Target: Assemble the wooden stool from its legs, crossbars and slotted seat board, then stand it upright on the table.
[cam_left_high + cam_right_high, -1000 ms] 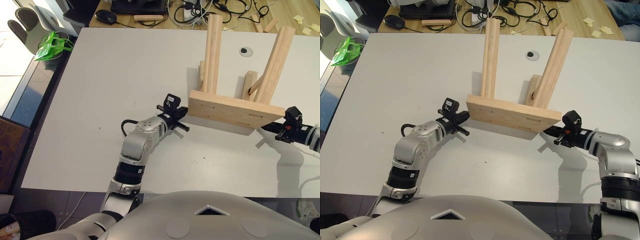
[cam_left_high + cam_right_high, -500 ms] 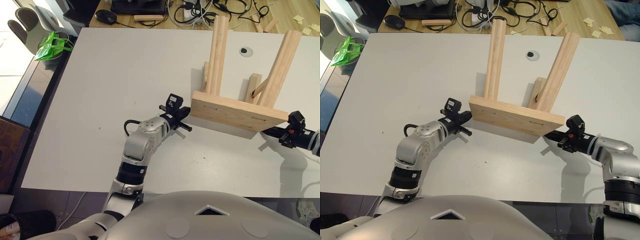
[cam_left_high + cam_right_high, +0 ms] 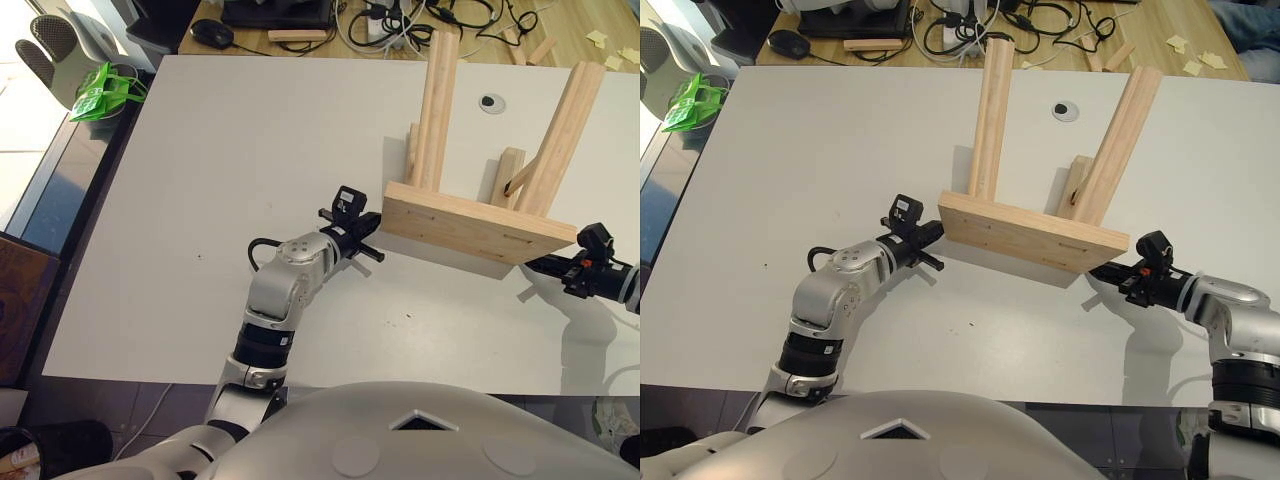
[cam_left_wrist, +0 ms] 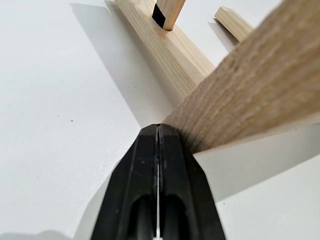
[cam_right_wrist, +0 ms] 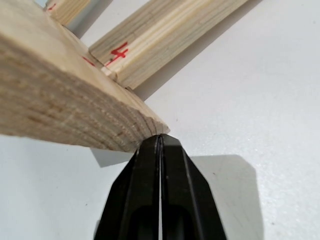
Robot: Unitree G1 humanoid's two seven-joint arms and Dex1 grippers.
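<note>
The stool [image 3: 470,226] was seen pinched between the two arms, seat board nearest the robot and its legs [image 3: 436,100] slanting up and away toward the far edge of the counter [image 3: 250,150]. A shadow lay under the board's near edge, so that edge was judged to be raised off the counter.

The left end effector [image 4: 158,128] was shown with its fingers pressed together, the tip set against the board's left end. The right end effector [image 5: 160,137] was likewise closed tight, fingers together, its tip butted against the board's right corner. Nothing was clamped between either pair of fingers; the board was touched by the tips alone.

Against a second before, the whole stool had been carried a little toward the robot's right, and the legs had been brought to lean slightly more to the right. The right end effector had been drawn outward and nearer the robot along with the board's corner, and the left had followed the other end. Over the last half second, hardly any shift was to be made out.

A round hole [image 3: 490,101] in the counter was seen between the legs, and a green bag [image 3: 104,90] at the far left corner.
</note>
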